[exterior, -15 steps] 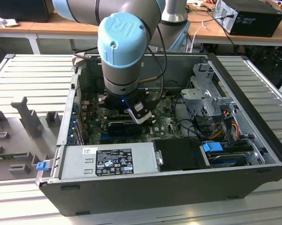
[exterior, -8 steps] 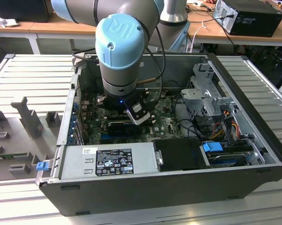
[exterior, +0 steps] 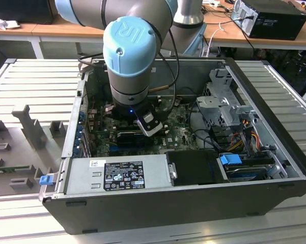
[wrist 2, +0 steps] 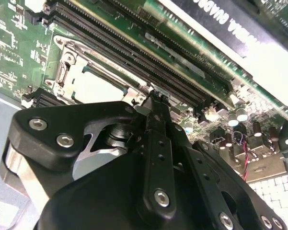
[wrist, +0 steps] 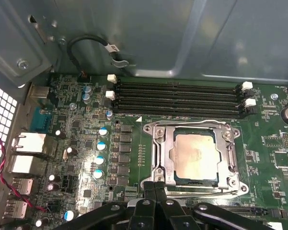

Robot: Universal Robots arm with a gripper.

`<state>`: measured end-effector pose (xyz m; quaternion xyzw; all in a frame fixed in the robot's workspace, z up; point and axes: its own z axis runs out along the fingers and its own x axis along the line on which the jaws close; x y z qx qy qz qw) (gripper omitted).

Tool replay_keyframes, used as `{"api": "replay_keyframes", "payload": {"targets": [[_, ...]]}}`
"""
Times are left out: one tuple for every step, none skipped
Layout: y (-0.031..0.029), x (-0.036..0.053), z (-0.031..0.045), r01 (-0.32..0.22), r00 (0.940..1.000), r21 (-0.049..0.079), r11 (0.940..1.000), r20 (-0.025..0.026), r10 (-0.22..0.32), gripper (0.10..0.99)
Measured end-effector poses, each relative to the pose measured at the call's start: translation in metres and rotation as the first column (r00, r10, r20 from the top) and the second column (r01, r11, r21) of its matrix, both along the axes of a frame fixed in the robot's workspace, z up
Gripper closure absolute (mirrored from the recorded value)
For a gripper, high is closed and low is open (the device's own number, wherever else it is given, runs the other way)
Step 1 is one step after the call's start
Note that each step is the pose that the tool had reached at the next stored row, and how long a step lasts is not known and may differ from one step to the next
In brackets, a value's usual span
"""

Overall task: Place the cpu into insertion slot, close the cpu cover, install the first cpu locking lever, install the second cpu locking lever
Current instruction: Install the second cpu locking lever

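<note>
So the pale beige-silver square cpu [wrist: 195,156] is already sitting flat in the black-rimmed square insertion slot [wrist: 171,158], and the thin silvery metal cpu cover [wrist: 159,158] with its big window lies down around it, which reads like the chip is seated and framed so the levers can clamp it. In the first wrist view the black pincer [wrist: 155,188] has its fingertips pressed together right at the socket's near edge, holding nothing I can make out, maybe nudging a wire lever there. The grey-and-blue robot arm [exterior: 130,56] reaches straight down into the open dark computer case [exterior: 193,201] on the slatted metal tabletop [exterior: 35,76], wrist pointing at the green motherboard [wrist: 76,153].
</note>
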<state>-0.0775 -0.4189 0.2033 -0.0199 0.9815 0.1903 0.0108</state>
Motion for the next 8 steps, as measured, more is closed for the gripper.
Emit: {"api": "replay_keyframes", "payload": {"targets": [[-0.0004,-0.0001,-0.0002,0.001,1.0,0.001,1.0,-0.0001,-0.001,0.98],[-0.0006,-0.0002,-0.0005,0.002,1.0,0.002,1.0,-0.0001,-0.002,0.98],[-0.0009,-0.0008,-0.0008,0.003,1.0,0.004,1.0,-0.0001,-0.003,0.98],[-0.0015,-0.0026,-0.001,0.003,1.0,0.01,0.9999,-0.0002,-0.003,0.98],[-0.002,-0.0034,-0.0014,0.003,1.0,0.017,0.9999,-0.0002,-0.003,0.98],[-0.0035,-0.0034,-0.0025,0.003,1.0,0.026,0.9997,-0.0002,-0.003,0.98],[-0.0041,-0.0034,-0.0039,0.004,1.0,0.03,0.9996,-0.0002,-0.004,0.98],[-0.0042,-0.0034,-0.0051,0.004,1.0,0.031,0.9995,0.0,-0.004,0.98]]}}
